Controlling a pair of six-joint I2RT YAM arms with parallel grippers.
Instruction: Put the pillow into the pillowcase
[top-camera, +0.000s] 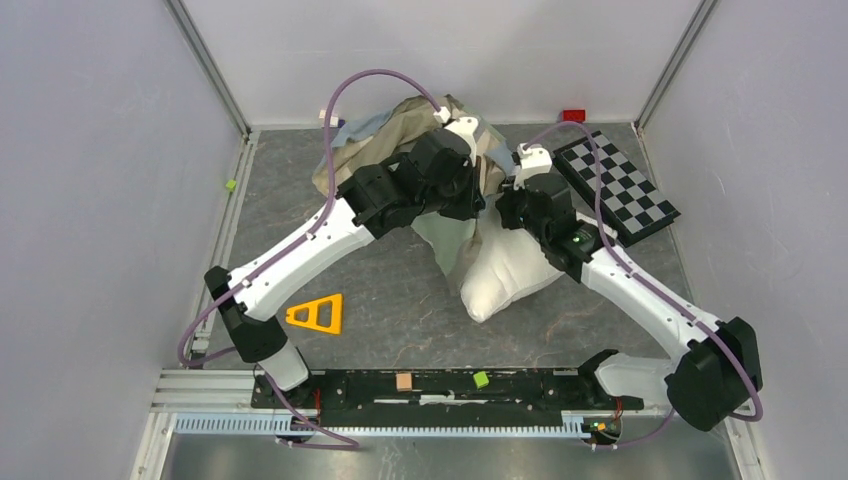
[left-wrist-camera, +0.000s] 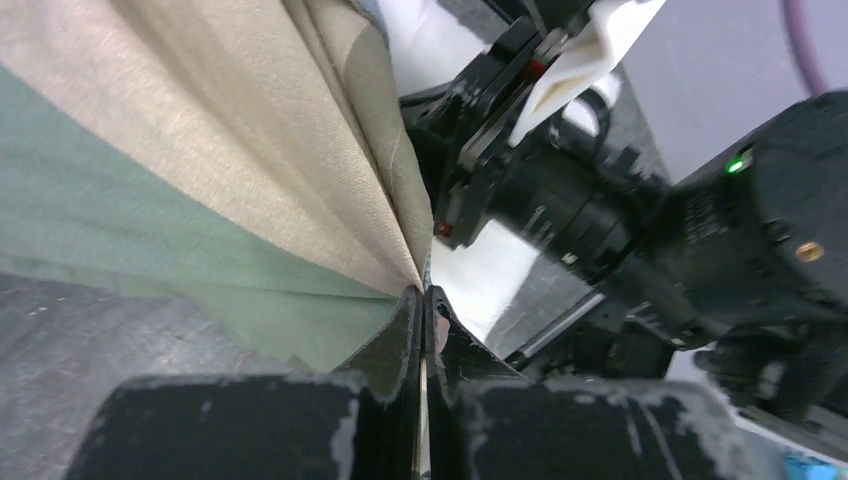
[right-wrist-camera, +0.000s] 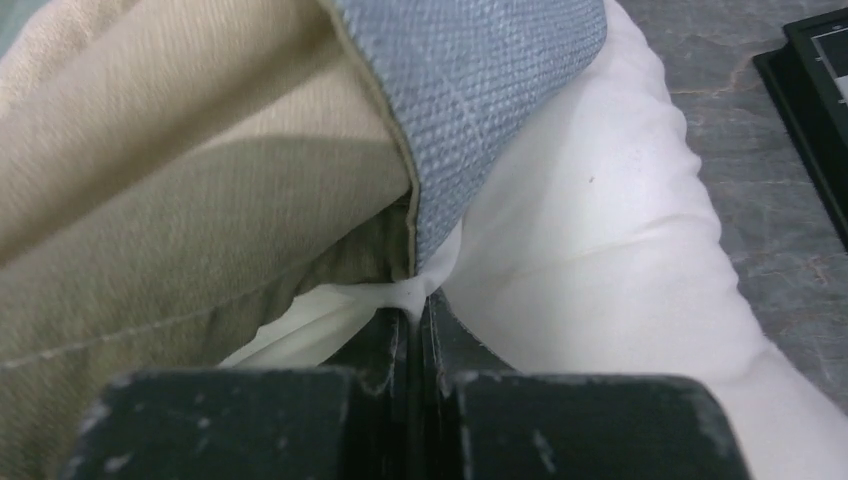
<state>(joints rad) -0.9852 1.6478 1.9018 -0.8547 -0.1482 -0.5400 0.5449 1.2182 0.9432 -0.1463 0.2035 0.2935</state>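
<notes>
The white pillow (top-camera: 510, 275) lies mid-table, its far end under the wrinkled pillowcase (top-camera: 400, 125). In the left wrist view my left gripper (left-wrist-camera: 422, 300) is shut on a gathered fold of the pillowcase (left-wrist-camera: 200, 150), which shows beige and green panels; the pillow (left-wrist-camera: 490, 270) shows white just behind it. My right gripper (right-wrist-camera: 415, 305) is shut on a pinch of the pillow (right-wrist-camera: 600, 250) right below the blue-grey hem of the pillowcase (right-wrist-camera: 480, 90). From above, both gripper tips are hidden under their wrists, close together at the cloth.
A black-and-white checkered board (top-camera: 617, 187) lies at the back right, close to the right arm. An orange triangle (top-camera: 318, 314) sits front left. A red block (top-camera: 573, 115) rests by the back wall. Small blocks (top-camera: 404, 381) sit on the front rail.
</notes>
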